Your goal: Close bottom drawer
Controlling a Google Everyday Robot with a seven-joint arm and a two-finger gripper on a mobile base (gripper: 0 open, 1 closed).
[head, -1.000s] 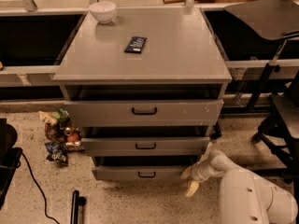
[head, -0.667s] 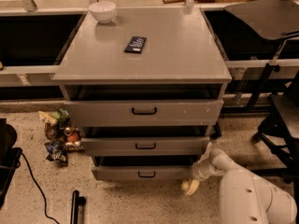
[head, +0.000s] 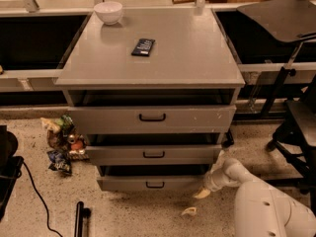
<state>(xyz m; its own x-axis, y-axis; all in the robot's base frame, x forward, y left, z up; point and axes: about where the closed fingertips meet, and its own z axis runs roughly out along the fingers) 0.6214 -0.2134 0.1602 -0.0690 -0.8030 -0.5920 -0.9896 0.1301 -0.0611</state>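
Gripper (head: 195,203) low over speckled floor, fingertips (head: 201,194) spread, nothing between them. Bottom drawer (head: 148,183) just left of gripper, front standing out from cabinet; upper fingertip at its right lower corner, contact unclear. Middle drawer (head: 154,153) and top drawer (head: 152,117) up-left, also ajar. Dark packet (head: 143,47) on cabinet top, print too small to read; white bowl (head: 108,11) beyond. Snack wrappers (head: 61,142) far left on floor. Black chair (head: 301,117) up-right.

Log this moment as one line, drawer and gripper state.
task: close bottom drawer | bottom drawer: partly out | gripper: open, low over floor by drawer's right front corner | contact: cannot tell
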